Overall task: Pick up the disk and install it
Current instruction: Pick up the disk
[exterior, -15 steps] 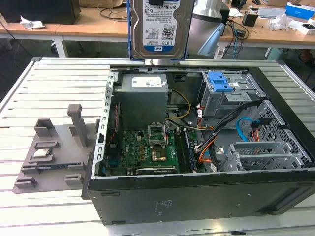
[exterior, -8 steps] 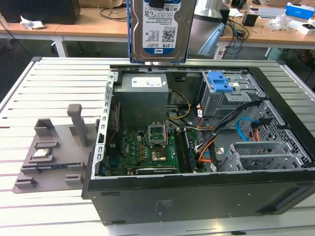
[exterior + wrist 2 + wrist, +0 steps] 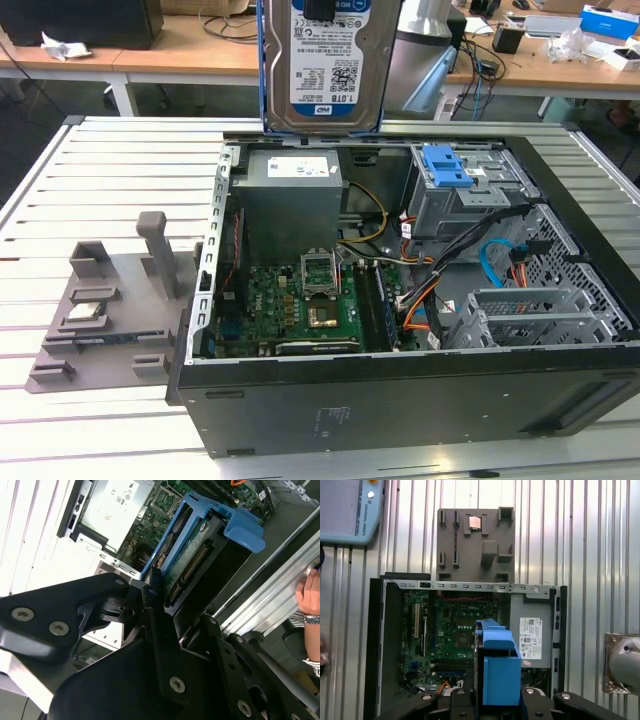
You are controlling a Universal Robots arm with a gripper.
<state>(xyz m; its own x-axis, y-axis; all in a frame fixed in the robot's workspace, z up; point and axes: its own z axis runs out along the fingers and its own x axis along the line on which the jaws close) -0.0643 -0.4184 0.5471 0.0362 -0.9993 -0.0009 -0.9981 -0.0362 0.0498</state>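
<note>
- Fingers were noted pressed in from both sides on the disk, pinching it by its blue carrier. This hold was judged to leave the connector edge free.
- The disk was recorded hanging upright with its label toward the exterior camera. It hung well above the open computer case, over the rear edge near the power supply, and was touched by nothing but the fingers. The height was judged to give clearance over the case wall.
- In the first wrist view the carrier was seen end-on, with the motherboard below it. The disk's long axis was thus pointed down toward the case interior, an attitude judged suited to entry from above.
- The case was found lying on its side on the slatted bench with the side panel off, judged so that the interior could be reached from overhead.
- The drive bay, with its blue latch, was located toward the exterior view's right, well apart from the disk. Installation was judged not yet done.
- A grey fixture was noted just beside the case on the exterior view's left, carrying a small square chip. It was judged to keep parts at fixed positions.
- A hand was seen by the bench frame, well apart from the disk.
</note>
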